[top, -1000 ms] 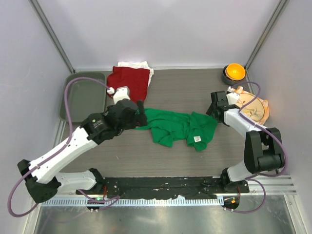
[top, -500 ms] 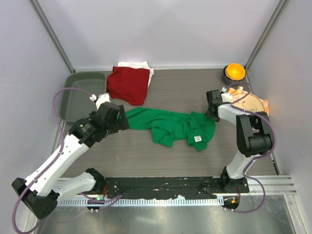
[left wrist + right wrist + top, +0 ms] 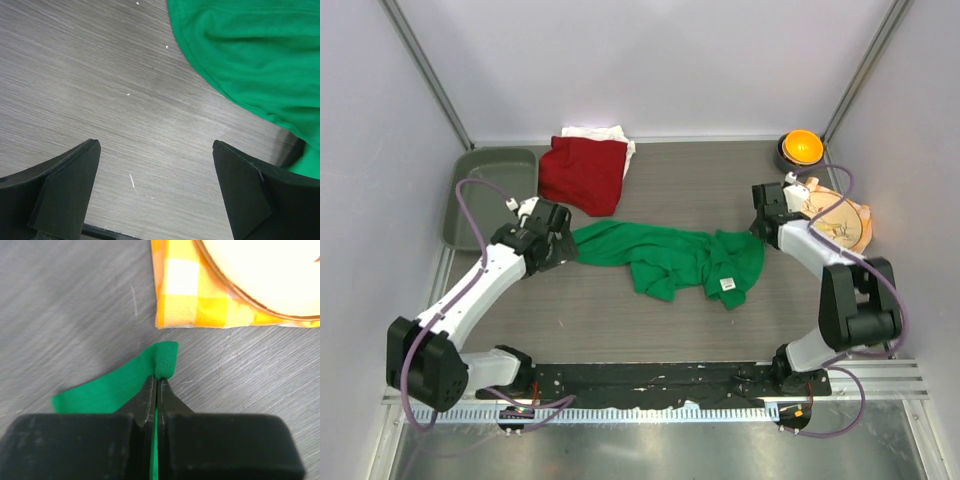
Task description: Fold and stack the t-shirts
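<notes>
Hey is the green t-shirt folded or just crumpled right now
Crumpled, not folded: the green t-shirt lies bunched in a rumpled strip, its neck label exposed, one edge pinched in the right pincer.

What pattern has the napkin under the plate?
The napkin has orange-yellow and white checks, clearest in the right wrist view.

Green t-shirt (image 3: 665,258) label (image 3: 725,285) illegible
</notes>
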Available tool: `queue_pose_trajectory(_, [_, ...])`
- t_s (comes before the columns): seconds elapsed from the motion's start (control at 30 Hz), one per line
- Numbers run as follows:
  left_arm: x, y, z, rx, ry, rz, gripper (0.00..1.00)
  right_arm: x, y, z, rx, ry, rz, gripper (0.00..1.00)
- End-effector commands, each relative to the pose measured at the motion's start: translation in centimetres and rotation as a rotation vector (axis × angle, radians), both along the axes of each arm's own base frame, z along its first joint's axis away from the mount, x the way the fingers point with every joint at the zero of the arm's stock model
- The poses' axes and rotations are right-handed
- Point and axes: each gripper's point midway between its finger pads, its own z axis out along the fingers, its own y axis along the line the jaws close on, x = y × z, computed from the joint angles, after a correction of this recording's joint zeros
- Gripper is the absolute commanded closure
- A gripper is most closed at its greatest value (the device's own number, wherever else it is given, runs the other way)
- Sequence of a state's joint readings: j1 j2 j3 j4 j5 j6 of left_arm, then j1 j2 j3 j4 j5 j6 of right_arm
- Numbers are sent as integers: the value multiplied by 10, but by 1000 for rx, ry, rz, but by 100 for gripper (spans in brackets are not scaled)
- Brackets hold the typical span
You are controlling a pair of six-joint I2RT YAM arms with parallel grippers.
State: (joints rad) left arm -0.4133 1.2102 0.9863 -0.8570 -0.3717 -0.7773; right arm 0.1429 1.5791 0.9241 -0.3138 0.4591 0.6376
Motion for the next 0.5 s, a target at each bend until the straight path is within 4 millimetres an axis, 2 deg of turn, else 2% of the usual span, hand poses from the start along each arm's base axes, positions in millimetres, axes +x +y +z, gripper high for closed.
queue_pose_trajectory(0.0, [28,0,-8,-18,-63,100,0,2,-1,60,8,-175,0,99])
queue_pose_trajectory(0.03, [32,0,-19,1,-37,113,0,2,2,66,20,-195,7,99])
queue_pose_trajectory(0.07, [38,3,-21,12,-48,134,0,0,6,78,36,-226,24,99])
queue_pose_trajectory(0.23, [61,5,-43,-5,-76,215,4,-8,18,102,50,-269,71,99])
queue_pose_trajectory(0.27, [66,7,-53,-5,-61,229,7,-9,22,106,54,-279,83,99])
queue_pose_trajectory(0.33, [75,5,-59,-22,-54,246,9,-13,27,117,66,-299,111,99])
queue_pose_trajectory(0.37, [78,5,-70,-16,-30,258,13,-15,29,119,71,-301,122,99])
queue_pose_trajectory(0.47, [91,1,-76,-24,-24,268,21,-20,40,129,89,-310,176,99])
